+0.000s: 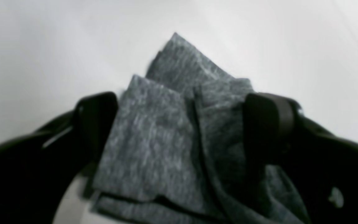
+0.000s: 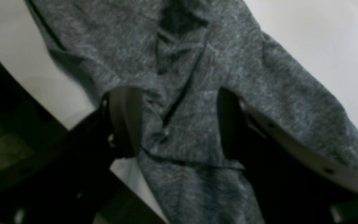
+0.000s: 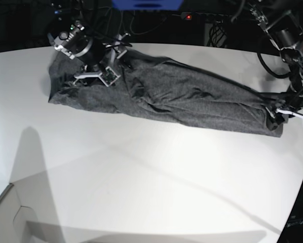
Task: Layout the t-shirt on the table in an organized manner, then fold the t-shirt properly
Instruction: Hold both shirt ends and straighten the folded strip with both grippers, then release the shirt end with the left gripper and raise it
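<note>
The t-shirt point(image 3: 166, 96) lies stretched from ten to three o'clock across the counter point(image 3: 141, 182). The left claw point(image 1: 179, 124) appears spread around bunched cloth; the right claw hovers part open above the cloth. Closing on several layers could drag the whole shirt instead of one edge.

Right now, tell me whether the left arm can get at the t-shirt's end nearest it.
Probably yes. The left gripper is already down at that end of the t-shirt, its jaws apart with folded cloth lying between them on the table. Nothing stands in the way; it is not pinching yet.
</note>
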Available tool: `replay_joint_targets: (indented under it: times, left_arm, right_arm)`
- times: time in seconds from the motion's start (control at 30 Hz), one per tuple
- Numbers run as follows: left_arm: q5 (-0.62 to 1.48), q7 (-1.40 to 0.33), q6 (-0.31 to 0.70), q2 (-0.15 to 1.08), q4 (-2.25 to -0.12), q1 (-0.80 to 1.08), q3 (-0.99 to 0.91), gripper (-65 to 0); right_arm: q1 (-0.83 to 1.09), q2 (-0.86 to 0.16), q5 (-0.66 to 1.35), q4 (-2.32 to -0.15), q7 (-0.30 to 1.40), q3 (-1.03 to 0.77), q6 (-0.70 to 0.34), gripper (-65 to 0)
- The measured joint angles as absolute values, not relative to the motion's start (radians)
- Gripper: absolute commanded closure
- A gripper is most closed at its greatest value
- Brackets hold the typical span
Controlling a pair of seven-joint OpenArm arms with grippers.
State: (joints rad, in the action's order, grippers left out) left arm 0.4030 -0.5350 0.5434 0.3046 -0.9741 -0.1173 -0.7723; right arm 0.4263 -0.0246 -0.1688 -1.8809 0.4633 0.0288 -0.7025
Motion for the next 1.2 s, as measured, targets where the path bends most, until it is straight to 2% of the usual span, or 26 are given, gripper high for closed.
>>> replay_joint_targets:
  times: [0.17, 0.23, 0.43, 0.57, 0.63, 0.9, 1.2]
  left_arm:
    - [0.409, -0.513, 0.547, 0.305, -0.961, -0.117, -0.772, -61.8]
    - [0.409, -0.510, 0.546, 0.305, -0.958, -0.117, -0.772, -56.9]
    - [0.420, -0.481, 0.546, 0.348, -0.883, -0.127, -0.704, -24.2]
    - [0.432, -0.415, 0.548, 0.337, -0.862, -0.126, -0.691, -10.1]
    - [0.434, -0.401, 0.552, 0.336, -0.862, -0.122, -0.691, -0.3]
    - [0.418, -0.433, 0.553, 0.389, -0.860, -0.121, -0.692, -0.2]
    - [0.396, -0.466, 0.543, 0.430, -0.860, -0.149, -0.737, -0.2]
  right_arm:
    - [0.424, -0.025, -0.169, -1.881, 0.463, 0.029, -0.702, -38.1]
    - [0.421, -0.025, -0.169, -1.882, 0.463, 0.029, -0.702, -38.1]
    - [0.416, -0.025, -0.169, -1.885, 0.462, 0.029, -0.702, -38.1]
    - [0.419, -0.016, -0.169, -1.933, 0.462, -0.017, -0.702, -38.1]
    - [0.416, -0.020, -0.168, -1.973, 0.457, -0.061, -0.702, -38.1]
    - [0.390, 0.020, -0.169, -1.991, 0.471, -0.271, -0.702, -38.1]
    - [0.436, 0.052, -0.168, -1.990, 0.467, -0.281, -0.702, -38.1]
